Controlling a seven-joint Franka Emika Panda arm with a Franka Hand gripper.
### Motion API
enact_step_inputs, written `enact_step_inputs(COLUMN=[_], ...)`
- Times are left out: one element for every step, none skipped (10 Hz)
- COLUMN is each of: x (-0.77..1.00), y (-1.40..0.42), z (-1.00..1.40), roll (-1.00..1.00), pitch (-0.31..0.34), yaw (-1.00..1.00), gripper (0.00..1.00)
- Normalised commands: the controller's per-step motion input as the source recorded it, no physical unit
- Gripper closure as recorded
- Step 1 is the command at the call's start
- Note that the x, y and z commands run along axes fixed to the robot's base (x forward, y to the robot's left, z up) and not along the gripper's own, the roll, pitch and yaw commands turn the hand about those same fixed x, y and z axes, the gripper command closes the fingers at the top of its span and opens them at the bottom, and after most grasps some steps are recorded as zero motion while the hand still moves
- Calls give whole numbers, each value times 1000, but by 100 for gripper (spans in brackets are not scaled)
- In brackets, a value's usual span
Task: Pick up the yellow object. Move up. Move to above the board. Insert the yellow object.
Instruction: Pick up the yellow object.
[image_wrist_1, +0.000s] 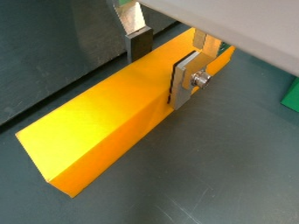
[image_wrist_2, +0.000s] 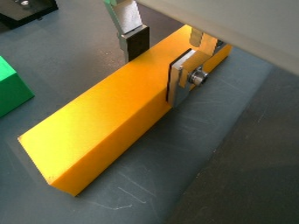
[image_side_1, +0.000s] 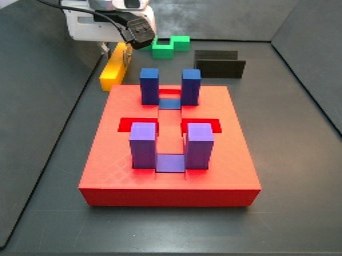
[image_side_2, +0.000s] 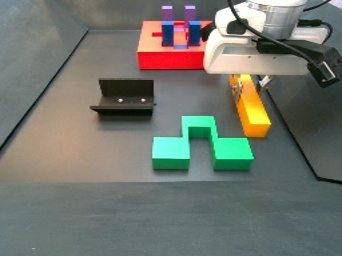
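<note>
The yellow object (image_wrist_1: 111, 118) is a long yellow-orange bar lying flat on the dark floor; it also shows in a wrist view (image_wrist_2: 105, 122) and in both side views (image_side_1: 114, 66) (image_side_2: 251, 110). My gripper (image_wrist_1: 158, 61) is low over its far half, one finger on each long side. The near pad lies against the bar's side. The far finger (image_wrist_2: 136, 44) lies against it too, so the jaws are closed on the bar. The board (image_side_1: 167, 165) is a red slab with blue and purple posts, away from the bar (image_side_2: 167, 55).
A green notched block (image_side_2: 201, 148) lies beside the bar and shows in a side view (image_side_1: 170, 45) and a wrist view (image_wrist_2: 10, 87). The black fixture (image_side_2: 123, 97) stands further off, also seen in a side view (image_side_1: 221, 66). Dark walls ring the floor.
</note>
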Motion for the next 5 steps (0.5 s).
enact_step_inputs(x=[0,0,0,0,0], y=[0,0,0,0,0], z=[0,0,0,0,0], roll=[0,0,0,0,0], pitch=[0,0,0,0,0], yaw=[0,0,0,0,0], gripper=[100,100,100,100,100])
